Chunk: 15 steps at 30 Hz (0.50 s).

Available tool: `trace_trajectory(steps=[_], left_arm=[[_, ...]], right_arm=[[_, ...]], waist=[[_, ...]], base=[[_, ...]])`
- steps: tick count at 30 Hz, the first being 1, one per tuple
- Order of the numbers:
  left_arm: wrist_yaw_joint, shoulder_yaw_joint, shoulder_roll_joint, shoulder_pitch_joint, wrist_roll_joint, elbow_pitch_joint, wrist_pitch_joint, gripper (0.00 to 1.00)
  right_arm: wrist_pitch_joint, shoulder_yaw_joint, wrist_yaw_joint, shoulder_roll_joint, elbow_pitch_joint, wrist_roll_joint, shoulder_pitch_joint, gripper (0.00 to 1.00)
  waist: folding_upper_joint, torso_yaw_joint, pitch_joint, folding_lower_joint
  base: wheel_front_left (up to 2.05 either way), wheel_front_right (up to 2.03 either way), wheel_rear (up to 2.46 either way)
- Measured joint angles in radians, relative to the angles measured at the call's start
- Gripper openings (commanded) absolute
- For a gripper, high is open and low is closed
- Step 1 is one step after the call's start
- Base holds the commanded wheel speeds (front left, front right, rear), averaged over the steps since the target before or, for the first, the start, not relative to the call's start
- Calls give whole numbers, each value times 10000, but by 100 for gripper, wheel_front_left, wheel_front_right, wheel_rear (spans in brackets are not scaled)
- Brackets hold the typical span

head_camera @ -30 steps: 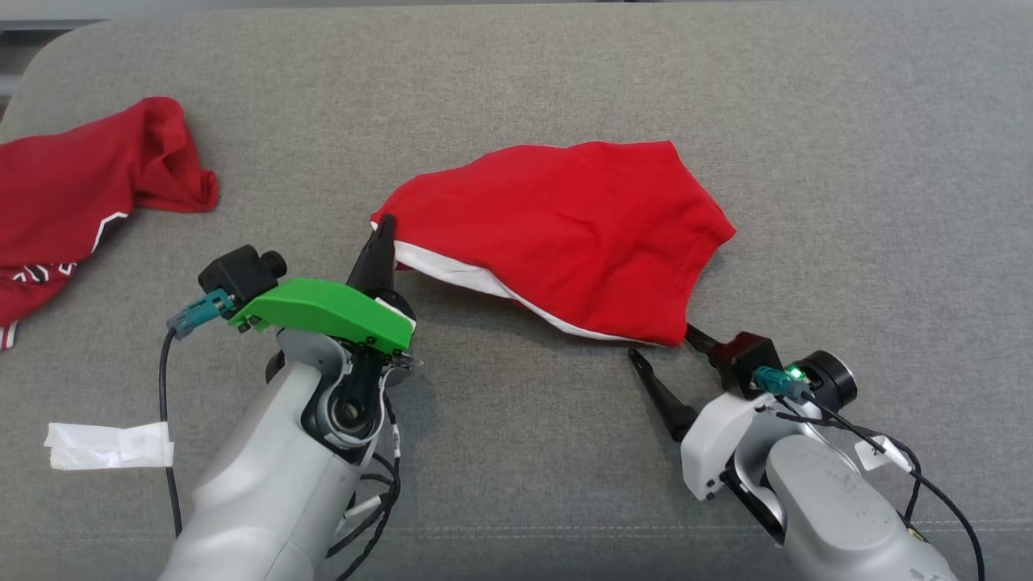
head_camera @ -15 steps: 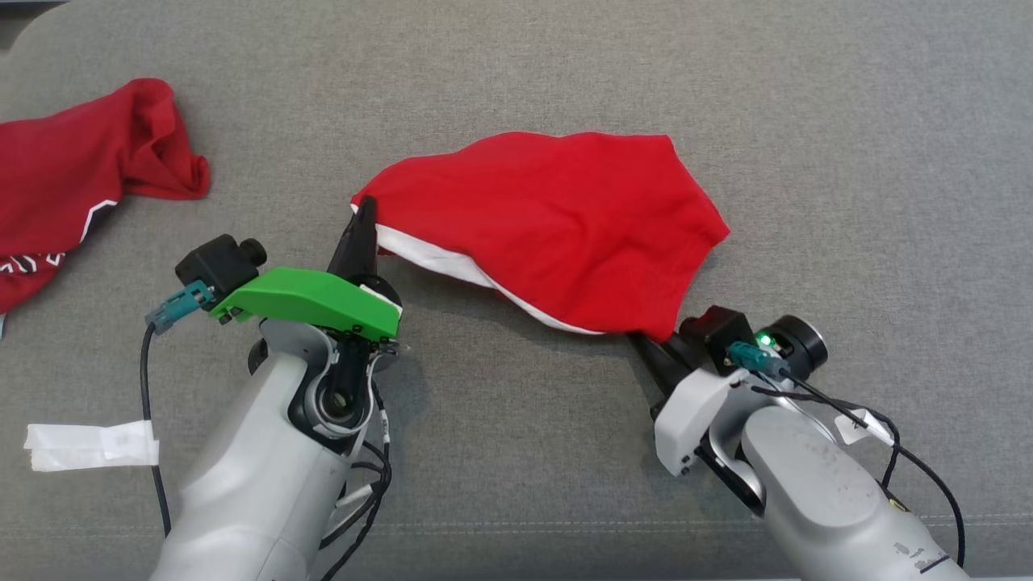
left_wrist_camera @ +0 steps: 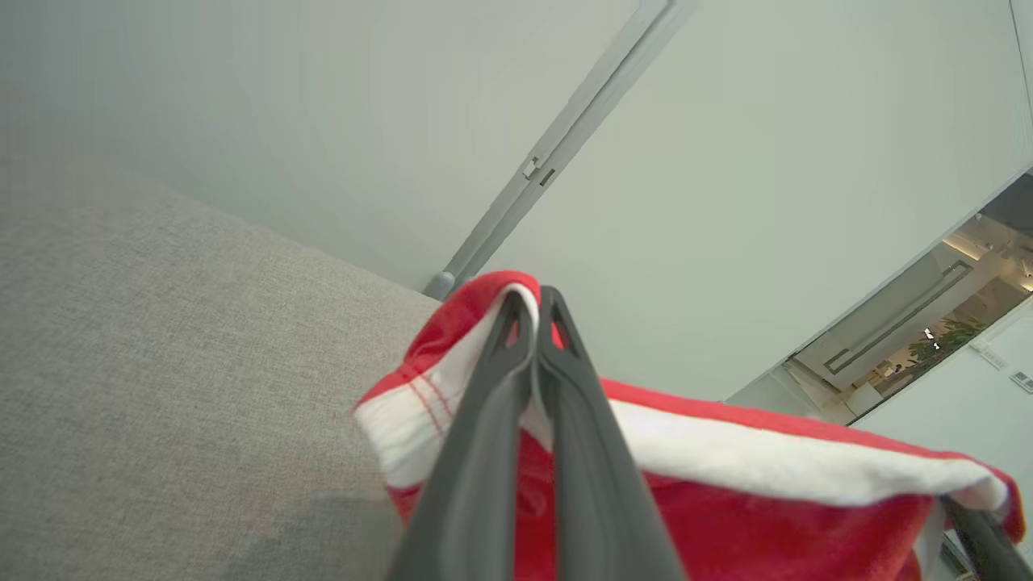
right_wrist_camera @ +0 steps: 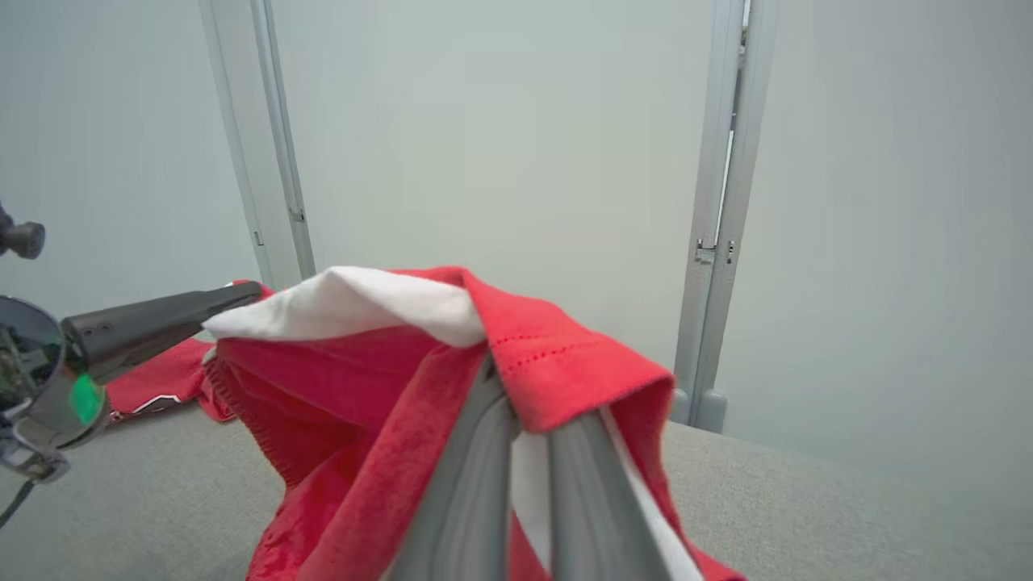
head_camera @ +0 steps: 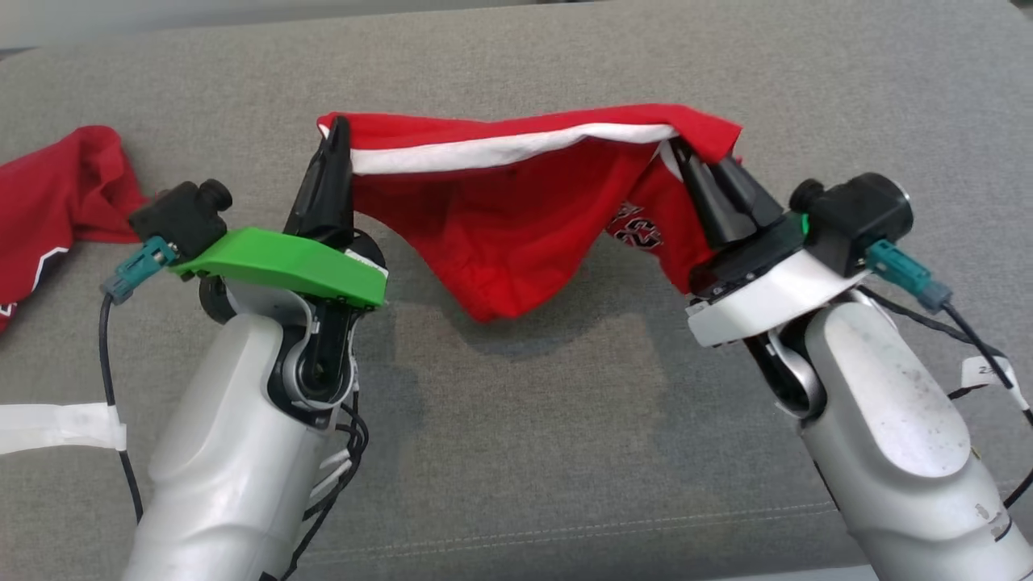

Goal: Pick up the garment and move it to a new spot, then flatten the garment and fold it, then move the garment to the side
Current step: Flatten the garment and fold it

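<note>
Hung between left gripper (head_camera: 336, 135) and right gripper (head_camera: 694, 169): red fabric garment (head_camera: 500, 226) with white band; both clamped on band ends, likely spreading it for flattening.

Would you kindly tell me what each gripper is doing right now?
Left gripper: shut on the red garment.
Right gripper: shut on the red garment.

Second red garment (head_camera: 48, 202) cut off at left edge; right gripper (right_wrist_camera: 524, 420) fingertips buried under garment (right_wrist_camera: 339, 379) hem; print (head_camera: 637, 230) unreadable.

The right fingers (head_camera: 704, 194) have closed on the garment (head_camera: 500, 226), whose white-trimmed edge is now lifted up.
</note>
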Motion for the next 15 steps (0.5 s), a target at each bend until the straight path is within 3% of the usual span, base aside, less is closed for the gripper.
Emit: trace_trajectory(steps=[8,15], left_arm=[[-111,130,-13,307,558,-1348,-2,0],[151,-786,-17,1199,736,-1818,-2,0]], right_arm=[[-2,-802,-2,-382,-1095,274,779,0],[-2,-821,-2,-621,-1183,598,2275,0]], waist=[[0,-413,-587,-1],[0,-585,-898,-1]], base=[[0,0,0],[0,0,0]])
